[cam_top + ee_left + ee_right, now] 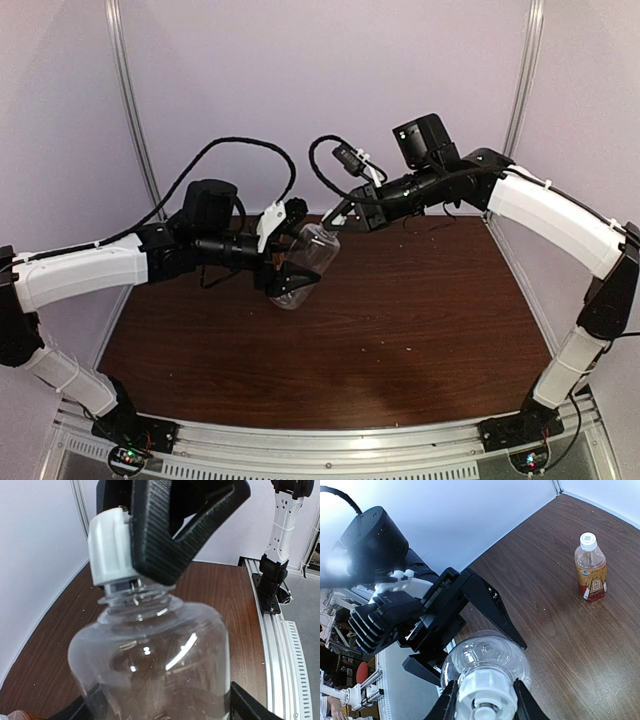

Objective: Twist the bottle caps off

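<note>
The clear bottle (300, 268) is held tilted above the table, its body between the fingers of my left gripper (286, 262), which is shut on it. In the left wrist view the bottle (150, 650) fills the frame between the gripper's (160, 707) two black fingers. A white cap (112, 547) sits on the bottle's neck, with a little thread showing under it. My right gripper (485, 706) is shut on this cap (485, 692), one finger on each side. The amber bottle (590, 569) with the red and white label stands upright on the table, its white cap (588, 540) on.
The dark wooden table (420, 320) is walled in by white panels (300, 80) at the back and sides. An aluminium rail (330, 440) with the arm bases runs along the near edge. The right arm's lower links (280, 535) rise at the table's right side.
</note>
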Robot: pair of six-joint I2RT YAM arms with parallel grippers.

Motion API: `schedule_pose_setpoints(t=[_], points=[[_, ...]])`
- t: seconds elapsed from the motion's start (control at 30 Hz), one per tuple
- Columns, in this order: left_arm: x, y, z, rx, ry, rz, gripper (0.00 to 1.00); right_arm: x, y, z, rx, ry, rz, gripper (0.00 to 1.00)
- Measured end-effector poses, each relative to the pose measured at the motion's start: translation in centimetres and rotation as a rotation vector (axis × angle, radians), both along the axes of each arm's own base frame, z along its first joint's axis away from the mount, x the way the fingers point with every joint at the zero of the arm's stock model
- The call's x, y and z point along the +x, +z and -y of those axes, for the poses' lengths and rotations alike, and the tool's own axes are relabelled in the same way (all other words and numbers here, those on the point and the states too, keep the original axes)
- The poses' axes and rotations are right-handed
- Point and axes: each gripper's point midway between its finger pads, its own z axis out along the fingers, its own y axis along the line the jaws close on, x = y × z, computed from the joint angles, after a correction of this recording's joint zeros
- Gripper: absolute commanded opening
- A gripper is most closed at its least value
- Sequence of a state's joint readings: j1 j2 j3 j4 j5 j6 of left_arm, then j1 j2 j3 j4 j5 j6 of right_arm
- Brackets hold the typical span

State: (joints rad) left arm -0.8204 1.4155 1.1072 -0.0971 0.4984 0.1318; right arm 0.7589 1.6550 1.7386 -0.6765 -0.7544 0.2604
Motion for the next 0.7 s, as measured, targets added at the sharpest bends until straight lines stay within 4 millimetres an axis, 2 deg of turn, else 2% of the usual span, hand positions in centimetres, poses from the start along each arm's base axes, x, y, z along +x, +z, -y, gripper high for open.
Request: schedule_pose_setpoints(t=[0.4, 0.57, 0.7], points=[[-0.1, -0.4, 0.1, 0.009, -0.004, -0.008, 0.84, -0.7, 1.0, -0.7, -0.014, 0.015, 0.019, 0.00], [-0.2, -0.7, 0.1, 0.019, -0.005, -0.011, 0.78, -0.5, 1.9, -0.3, -0.028, 0.004, 0.049, 0.00], [-0.1, -0.7, 0.1, 0.020, -0.002, -0.010, 0.85, -0.6, 1.9, -0.2, -0.046, 0.004, 0.060, 0.00]])
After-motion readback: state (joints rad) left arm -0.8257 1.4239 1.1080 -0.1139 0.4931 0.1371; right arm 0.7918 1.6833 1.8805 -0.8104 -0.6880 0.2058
